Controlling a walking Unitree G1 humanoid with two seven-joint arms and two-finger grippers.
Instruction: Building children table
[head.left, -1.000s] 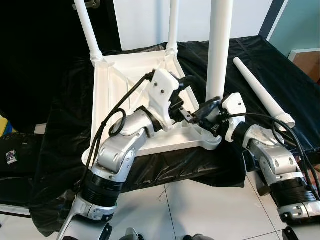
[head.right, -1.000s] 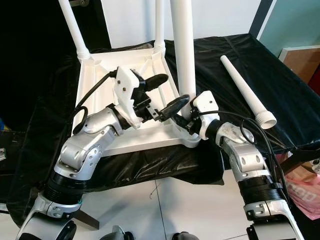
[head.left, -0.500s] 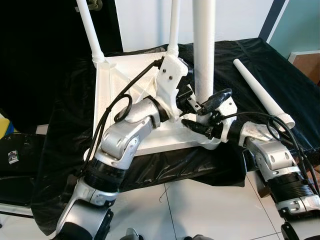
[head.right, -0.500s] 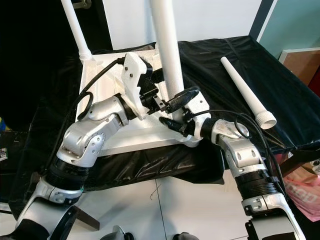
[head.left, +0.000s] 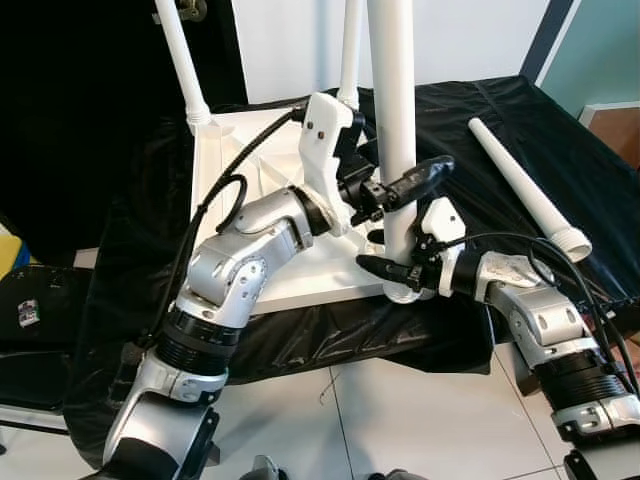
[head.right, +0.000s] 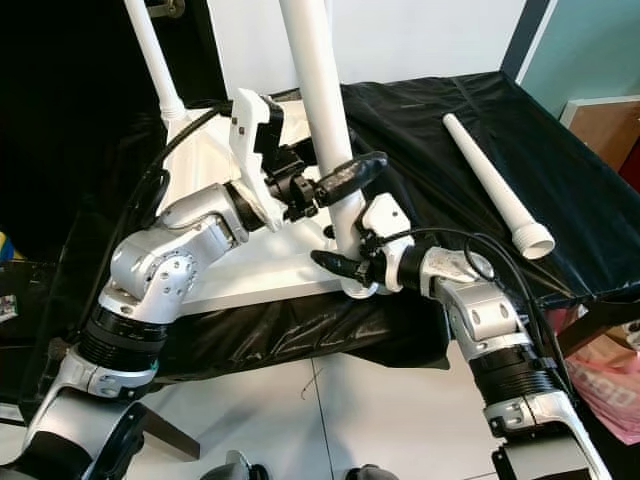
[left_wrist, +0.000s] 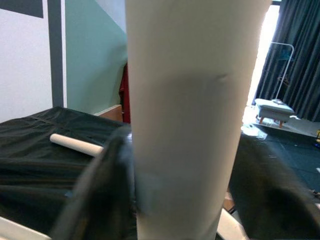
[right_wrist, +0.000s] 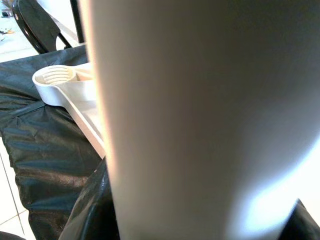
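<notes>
Upturned white plastic tabletop (head.left: 250, 260) lies on a crinkled black-draped table (head.left: 480, 130). Its smooth tapered round leg (head.left: 395, 120) stands at the near corner, clamped by the left tool (head.left: 400, 188) above and the right tool (head.left: 392, 262) lower down.

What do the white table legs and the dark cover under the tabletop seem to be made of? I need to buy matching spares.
The upright table leg and the loose leg look like moulded plastic with a smooth, matte white finish; the loose one's open end shows it is hollow. The dark cover looks like thin plastic sheeting or coated fabric, since it is glossy and crinkles into sharp folds; which one, I can't tell.
</notes>
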